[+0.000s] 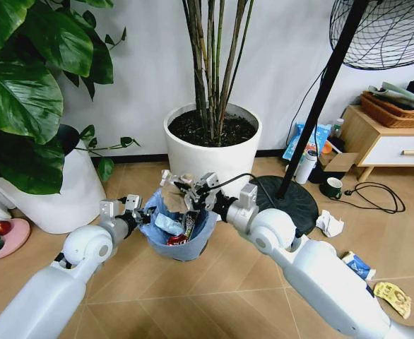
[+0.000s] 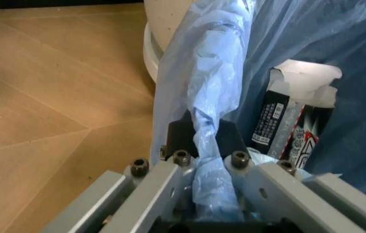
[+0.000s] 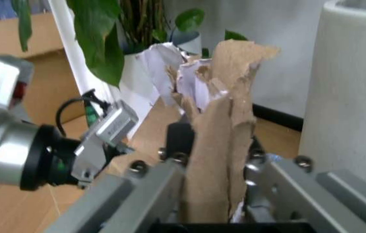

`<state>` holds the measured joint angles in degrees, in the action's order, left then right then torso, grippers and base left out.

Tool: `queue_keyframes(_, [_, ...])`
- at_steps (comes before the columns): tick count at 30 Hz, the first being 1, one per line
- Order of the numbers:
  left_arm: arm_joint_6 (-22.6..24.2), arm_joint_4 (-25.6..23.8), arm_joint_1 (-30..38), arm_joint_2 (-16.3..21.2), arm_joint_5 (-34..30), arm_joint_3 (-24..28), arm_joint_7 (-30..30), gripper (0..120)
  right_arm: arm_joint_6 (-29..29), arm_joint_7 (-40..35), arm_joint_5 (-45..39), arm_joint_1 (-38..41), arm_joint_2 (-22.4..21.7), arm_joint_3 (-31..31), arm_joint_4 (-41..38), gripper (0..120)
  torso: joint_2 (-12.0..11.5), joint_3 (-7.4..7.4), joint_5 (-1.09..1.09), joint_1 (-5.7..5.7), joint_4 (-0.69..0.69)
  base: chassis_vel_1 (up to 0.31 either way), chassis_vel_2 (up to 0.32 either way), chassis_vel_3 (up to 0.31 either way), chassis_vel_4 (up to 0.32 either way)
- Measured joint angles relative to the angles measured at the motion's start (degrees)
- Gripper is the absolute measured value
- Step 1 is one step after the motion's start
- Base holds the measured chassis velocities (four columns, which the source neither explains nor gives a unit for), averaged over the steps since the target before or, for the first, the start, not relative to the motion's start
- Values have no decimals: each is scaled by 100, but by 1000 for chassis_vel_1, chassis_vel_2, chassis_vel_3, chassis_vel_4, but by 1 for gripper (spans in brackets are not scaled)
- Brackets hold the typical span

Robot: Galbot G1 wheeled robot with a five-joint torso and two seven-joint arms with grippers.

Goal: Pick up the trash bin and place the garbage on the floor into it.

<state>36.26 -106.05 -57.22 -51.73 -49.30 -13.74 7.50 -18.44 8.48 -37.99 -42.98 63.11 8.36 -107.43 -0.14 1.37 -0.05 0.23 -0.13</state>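
Gripping the crinkly blue bag at the bin's rim, the left hand (image 2: pixel 212 194) has its two fingers closed tight on a bunched fold of plastic, and so holds the one trash bin (image 1: pixel 181 236), which stands on the floor (image 1: pixel 214 282) in the middle of the head view. Across from it the right hand (image 3: pixel 217 194) is clamped on a single crumpled piece of brown and white paper (image 3: pixel 225 121), which stands up from between its fingers; in the head view this hand sits just above the far rim of the bin. Inside the bin lie at least three pieces: a black-and-white tube (image 2: pixel 280 128), a red wrapper (image 1: pixel 176 240), and a pale scrap (image 1: pixel 168 224). On the floor to the robot's right three pieces of garbage are scattered apart from one another: a crumpled white paper (image 1: pixel 330 223) beside the fan's round black base (image 1: pixel 292 201), a blue-white carton (image 1: pixel 357 265) nearer the robot, and a yellow scrap (image 1: pixel 393 298) nearest of all. Two large white plant pots stand behind, one (image 1: pixel 214 152) directly past the bin, the other (image 1: pixel 58 194) off to the left.
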Motion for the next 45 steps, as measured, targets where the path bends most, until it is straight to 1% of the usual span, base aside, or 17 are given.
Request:
queue_keyframes(2, [-3,0,0,-8,2,0,3,0,54,-5,67,-4,15,17,42,19,0,0,0,0,0,0,0,0,0])
queue_keyframes(3, [-6,0,3,-19,3,0,5,0,68,-11,85,-18,15,25,52,27,0,0,0,0,0,0,0,0,0])
queue_keyframes(7, [-11,0,12,-27,6,0,9,0,76,-13,95,-44,0,27,53,38,0,0,0,0,0,0,0,0,0])
queue_keyframes(9, [-17,-3,15,-35,10,-1,10,0,80,-14,100,-69,-17,27,52,50,0,0,0,0,0,0,0,0,0])
queue_keyframes(11, [-19,-4,15,-36,12,-3,11,0,80,-14,101,-73,-21,27,51,53,0,0,0,0,0,0,0,0,0])
queue_keyframes(13, [-23,-11,15,-39,18,-14,12,0,83,-14,108,-74,-22,25,51,64,0,0,0,0,0,0,0,0,0])
queue_keyframes(16, [-28,-21,10,-40,20,-20,12,0,84,-14,112,-72,-22,26,58,71,0,0,0,0,0,0,0,0,0])
queue_keyframes(20, [-39,-23,11,-47,24,-26,11,0,88,-20,141,-59,6,22,83,91,0,0,0,0,0,0,0,0,0])
queue_keyframes(21, [-39,-23,11,-47,24,-26,11,0,88,-20,141,-59,6,22,83,91,0,0,0,0,0,0,0,0,0])
queue_keyframes(23, [-41,-18,27,-58,24,-26,7,0,90,-63,149,-59,21,-31,82,98,0,0,0,0,0,0,0,0,0])
queue_keyframes(27, [-46,7,31,-94,36,-50,0,0,92,-216,151,-138,-1,-247,38,100,0,0,0,0,1,0,0,0,0])
queue_keyframes(32, [-69,20,-59,-147,129,-139,-66,0,93,-371,189,-406,-206,-635,-107,100,0,-1,0,0,0,0,0,0,0])
queue_keyframes(36, [-120,34,-121,-244,218,-211,-142,0,126,-440,242,-773,-471,-1127,-271,100,0,-1,1,0,-1,0,0,0,0])
queue_keyframes(37, [-120,34,-121,-244,218,-211,-142,0,126,-440,242,-773,-471,-1127,-271,100,0,-1,1,0,-1,0,0,0,0])
queue_keyframes(40, [-142,16,-164,-277,254,-260,-147,0,142,-479,268,-998,-551,-1503,-306,100,0,-1,1,0,-1,0,0,0,0])
queue_keyframes(43, [-153,-48,-234,-281,295,-329,-148,0,173,-457,368,-1408,-637,-2110,-351,100,0,-1,1,0,2,0,0,0,0])
queue_keyframes(45, [-153,-51,-238,-280,295,-332,-148,0,177,-449,379,-1439,-643,-2152,-354,100,0,-1,2,0,1,0,0,0,0])
